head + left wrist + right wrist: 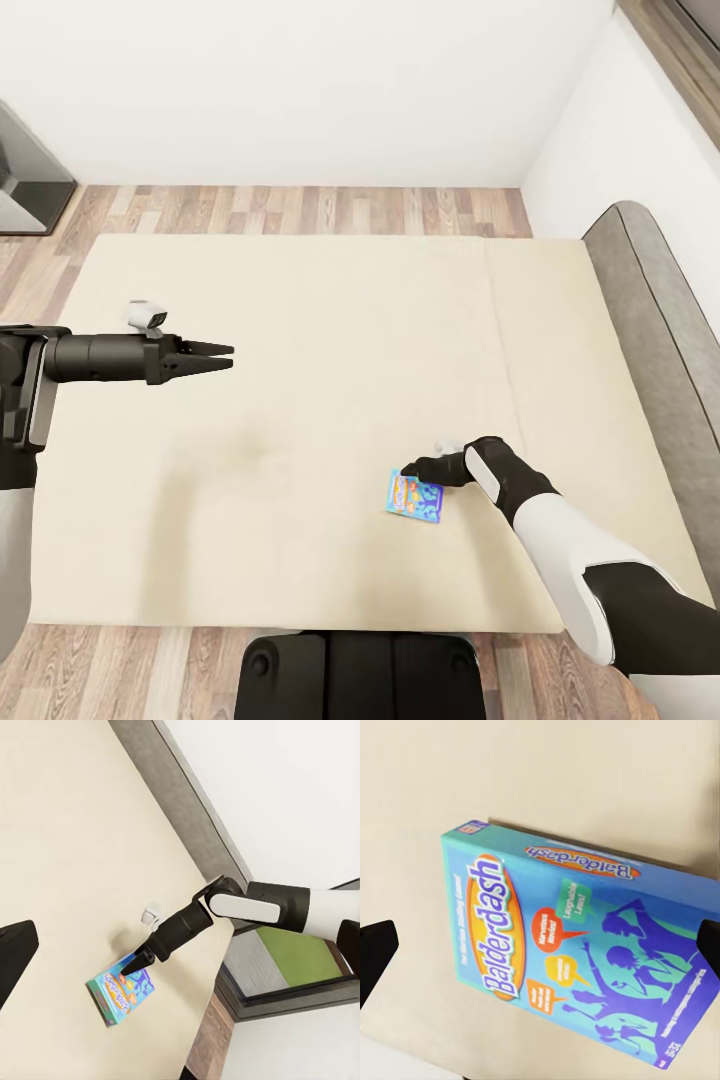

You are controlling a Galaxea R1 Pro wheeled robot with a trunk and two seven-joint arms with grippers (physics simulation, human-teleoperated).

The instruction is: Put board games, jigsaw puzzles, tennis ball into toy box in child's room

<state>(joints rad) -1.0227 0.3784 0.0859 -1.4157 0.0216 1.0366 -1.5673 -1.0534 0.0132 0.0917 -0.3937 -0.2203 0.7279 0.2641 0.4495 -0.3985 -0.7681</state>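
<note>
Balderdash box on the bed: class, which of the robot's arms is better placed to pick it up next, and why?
The right. Its pincer hangs open directly over the Balderdash box, fingertips flanking the box in the right wrist view. The left pincer is held out far across the mattress.

head view overlooks the bed [300, 330] (wrist views nearer).

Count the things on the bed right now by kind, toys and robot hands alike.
Board games: 1, the blue Balderdash box on the bed.
Robot hands over the bed: 2, left hand, right hand.
Total: 3.
</note>
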